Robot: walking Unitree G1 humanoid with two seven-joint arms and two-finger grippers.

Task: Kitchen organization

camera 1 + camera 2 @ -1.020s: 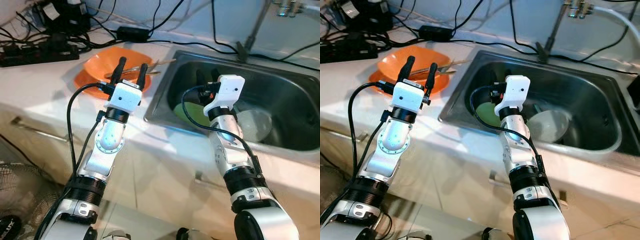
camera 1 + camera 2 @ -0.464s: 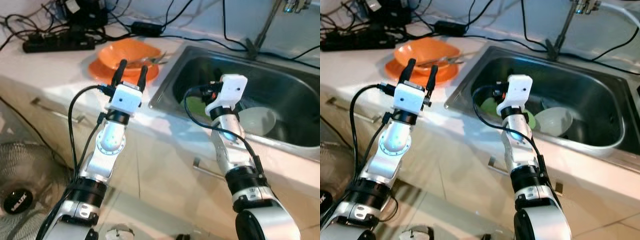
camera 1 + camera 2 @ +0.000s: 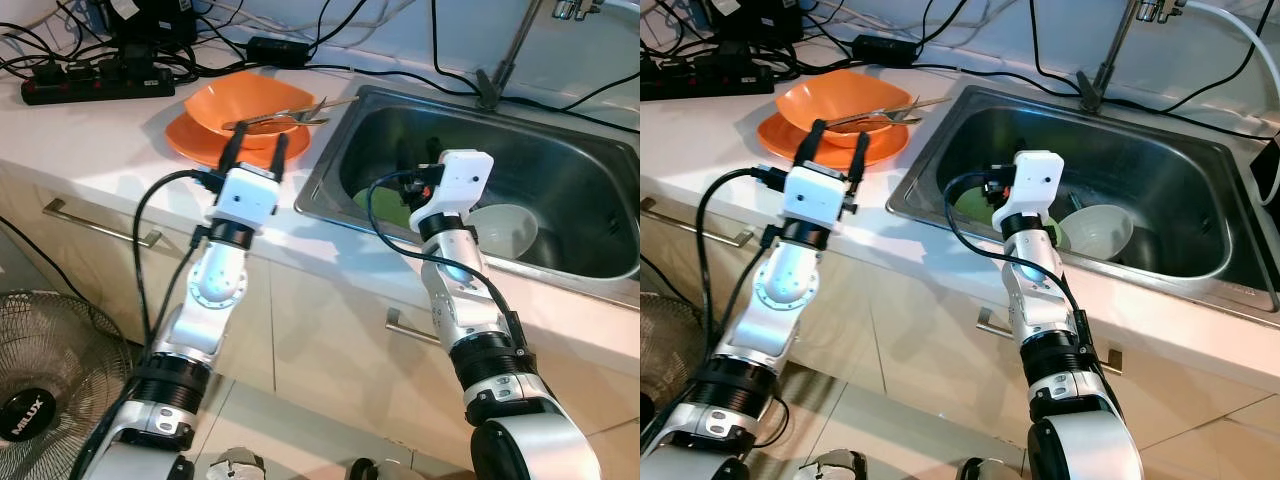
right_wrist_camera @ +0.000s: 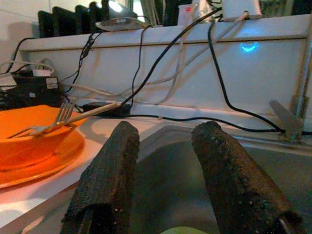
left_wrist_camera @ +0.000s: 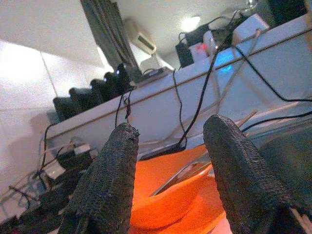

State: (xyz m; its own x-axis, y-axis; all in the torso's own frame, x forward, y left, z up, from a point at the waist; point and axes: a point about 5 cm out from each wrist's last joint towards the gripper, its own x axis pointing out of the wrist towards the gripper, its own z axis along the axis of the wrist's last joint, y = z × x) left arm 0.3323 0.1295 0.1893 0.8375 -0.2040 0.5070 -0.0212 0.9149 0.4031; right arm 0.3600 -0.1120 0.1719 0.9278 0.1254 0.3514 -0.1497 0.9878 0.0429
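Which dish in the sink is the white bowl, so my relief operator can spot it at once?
Start at the steel sink set into the counter, right of the stacked orange dishes. In its basin, just right of the right gripper, sits the white bowl. It is pale, round and open upward, unlike the flat green plate lying beside it.

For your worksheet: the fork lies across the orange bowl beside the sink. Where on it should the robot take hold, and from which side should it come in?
Grip the fork by its handle, the end lying inside the orange bowl, away from the sink. That end probably leaves room for fingers; the tines stick out past the rim toward the sink. Coming from above with the open left tool, already near, seems simplest.
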